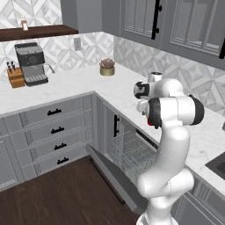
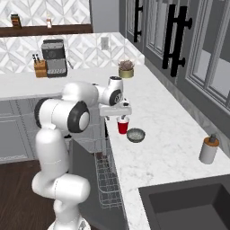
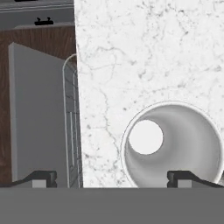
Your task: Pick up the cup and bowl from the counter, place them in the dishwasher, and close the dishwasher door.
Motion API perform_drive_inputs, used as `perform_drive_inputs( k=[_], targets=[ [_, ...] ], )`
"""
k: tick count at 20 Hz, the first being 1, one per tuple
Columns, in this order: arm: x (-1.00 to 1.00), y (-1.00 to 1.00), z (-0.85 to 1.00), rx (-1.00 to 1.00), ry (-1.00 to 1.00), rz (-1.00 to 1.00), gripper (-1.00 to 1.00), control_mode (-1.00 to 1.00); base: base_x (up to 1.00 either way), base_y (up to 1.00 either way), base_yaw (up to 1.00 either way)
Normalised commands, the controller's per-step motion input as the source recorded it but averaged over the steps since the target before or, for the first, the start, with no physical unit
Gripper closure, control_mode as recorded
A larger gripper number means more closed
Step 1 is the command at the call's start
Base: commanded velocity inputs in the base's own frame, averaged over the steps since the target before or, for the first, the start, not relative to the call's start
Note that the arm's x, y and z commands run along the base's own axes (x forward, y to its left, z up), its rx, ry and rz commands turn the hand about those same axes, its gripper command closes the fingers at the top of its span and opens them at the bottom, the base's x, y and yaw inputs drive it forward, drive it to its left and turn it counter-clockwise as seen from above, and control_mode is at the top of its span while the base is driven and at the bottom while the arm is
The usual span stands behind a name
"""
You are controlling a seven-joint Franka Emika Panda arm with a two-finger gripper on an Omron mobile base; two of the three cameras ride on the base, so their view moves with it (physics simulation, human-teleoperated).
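Observation:
The red cup (image 2: pixel 122 125) stands upright on the white marble counter (image 2: pixel 166 134), close to its front edge. Just right of it sits the grey bowl (image 2: pixel 135 134). My gripper (image 2: pixel 116 117) hangs open right above the cup, pointing down and holding nothing. Seen from the hand, the cup's white inside (image 3: pixel 175 144) lies at the lower right. One fingertip (image 3: pixel 181 177) is over its opening, and the other (image 3: pixel 43 178) is over the dishwasher door (image 3: pixel 37 118). That door (image 1: pixel 114 176) is folded down, and the wire rack (image 1: pixel 129 154) is pulled out below the counter edge.
A gold plant pot (image 2: pixel 126 69) stands at the back of the counter. The soap dispenser (image 2: pixel 209 149) is at the right beside the dark sink (image 2: pixel 193 202). A coffee machine (image 2: pixel 54 57) and a knife block (image 2: pixel 40 68) occupy the far left counter. Upper cabinets hang overhead.

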Motion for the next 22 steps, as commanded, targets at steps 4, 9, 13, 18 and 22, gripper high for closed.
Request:
perform_drive_inputs(
  k=[4,9,13,18,22],
  targets=[
    [0.29,0.00,-0.23,0.00,0.06,0.02,-1.00,-1.00,0.00,0.00,0.00],
    [0.33,-0.03,-0.29,0.00,0.06,0.00,-1.00,-1.00,0.00,0.00,0.00],
    [0.14,-0.12,-0.29,0.00,0.05,0.00,-1.00,-1.00,0.00,0.00,0.00],
    [-0.05,-0.06,-0.33,-0.01,0.08,0.00,1.00,-1.00,0.00,0.00,0.00],
    [-0.17,0.04,-0.06,0.00,0.00,0.01,1.00,-1.00,0.00,0.00,0.00]
  ],
)
